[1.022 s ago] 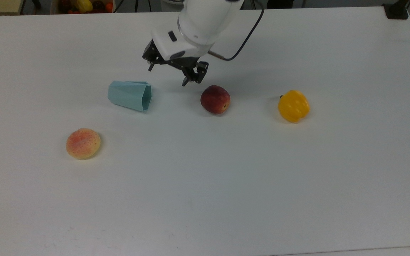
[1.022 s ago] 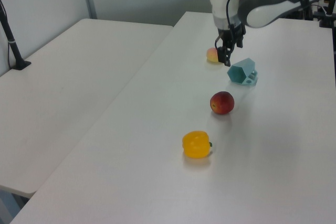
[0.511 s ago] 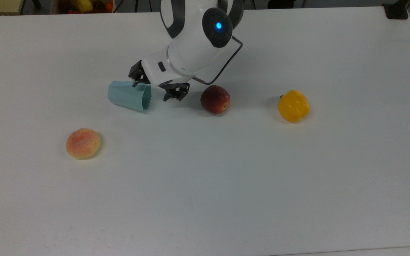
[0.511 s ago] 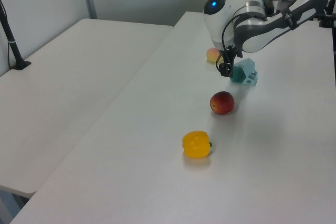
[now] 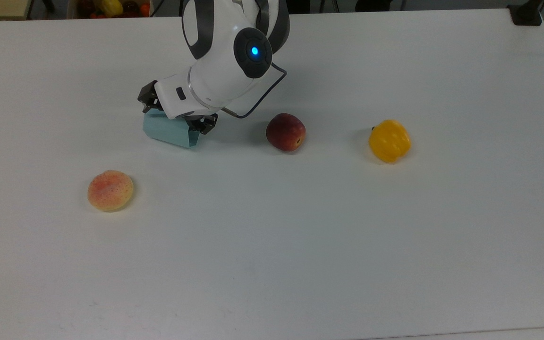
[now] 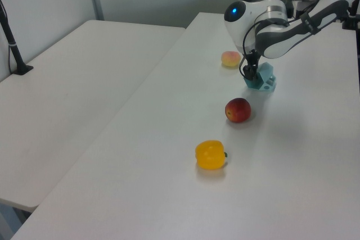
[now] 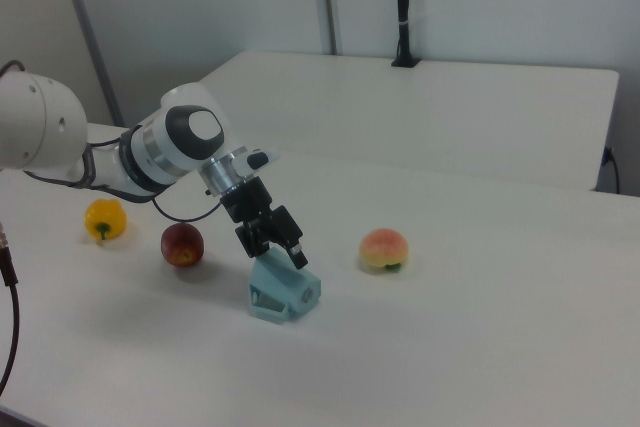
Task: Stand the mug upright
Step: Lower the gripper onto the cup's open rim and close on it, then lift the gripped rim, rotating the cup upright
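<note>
Mug [image 5: 170, 133] on its side on the white table [image 5: 300, 245], gripper [image 5: 175, 115] down over it.

No writing or label can be read on anything. The top view has the mug's open rim facing the top view's right, with the black fingers [image 5: 204, 124] spread wide, one at the rim end and one at the base end; whether they touch it I cannot tell. The right view shows the mug's small loop handle low on its near side and the fingers [image 7: 292, 243] just above its body [image 7: 285, 292]. The left view shows the handle too [image 6: 270, 84]. A red peach [image 5: 285, 131], yellow bell pepper [image 5: 389, 140] and pale peach [image 5: 110, 190] lie apart from it.
</note>
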`<action>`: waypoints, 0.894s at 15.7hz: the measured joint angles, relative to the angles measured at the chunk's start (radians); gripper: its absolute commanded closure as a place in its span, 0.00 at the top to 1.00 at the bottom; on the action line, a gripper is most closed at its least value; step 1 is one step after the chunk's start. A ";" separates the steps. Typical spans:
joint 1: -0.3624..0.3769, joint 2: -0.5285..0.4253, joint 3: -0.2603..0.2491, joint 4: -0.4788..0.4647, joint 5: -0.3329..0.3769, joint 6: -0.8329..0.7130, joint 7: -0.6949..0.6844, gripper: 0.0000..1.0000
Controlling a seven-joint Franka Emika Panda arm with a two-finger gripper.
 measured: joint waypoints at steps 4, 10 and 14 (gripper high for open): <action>-0.002 0.000 0.000 -0.036 -0.038 0.000 0.000 0.58; -0.002 -0.015 -0.001 -0.049 -0.074 0.000 0.000 0.00; -0.002 -0.030 -0.005 -0.048 -0.086 -0.007 0.000 0.00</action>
